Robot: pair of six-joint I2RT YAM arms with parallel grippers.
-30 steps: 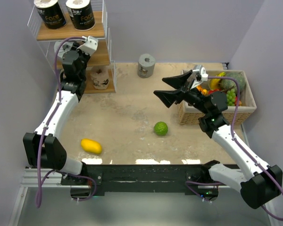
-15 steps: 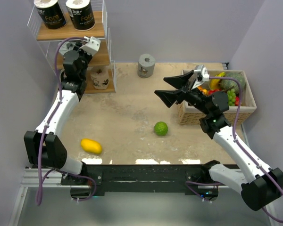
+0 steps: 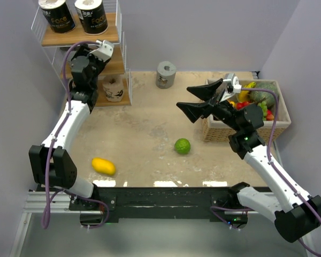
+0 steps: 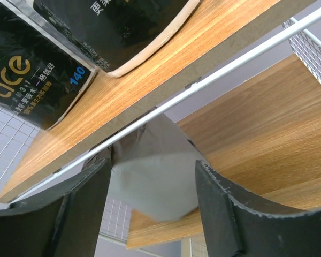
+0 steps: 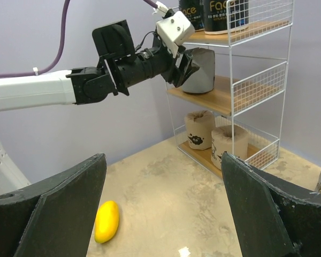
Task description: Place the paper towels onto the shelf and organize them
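Note:
The shelf (image 3: 111, 36) stands at the far left. Two black paper towels (image 3: 56, 16) (image 3: 91, 15) stand on its top board, and two tan ones (image 5: 199, 130) (image 5: 230, 145) on the bottom board. My left gripper (image 4: 152, 198) reaches into the middle tier and is opening around a grey roll (image 4: 152, 176), which is tilted with its lower edge on the middle board (image 4: 251, 123). The right wrist view shows the same gripper at that roll (image 5: 199, 70). A second grey roll (image 3: 165, 74) stands on the table at the back. My right gripper (image 3: 183, 98) is wide open and empty above the table's middle.
A green fruit (image 3: 182, 145) lies mid-table and a yellow fruit (image 3: 103, 166) near the front left. A wicker basket (image 3: 246, 130) of fruit sits at the right, under my right arm. Walls close in on the left, back and right.
My left wrist has shifted slightly toward the shelf with the grey roll. My right arm has drifted slightly right, still open.

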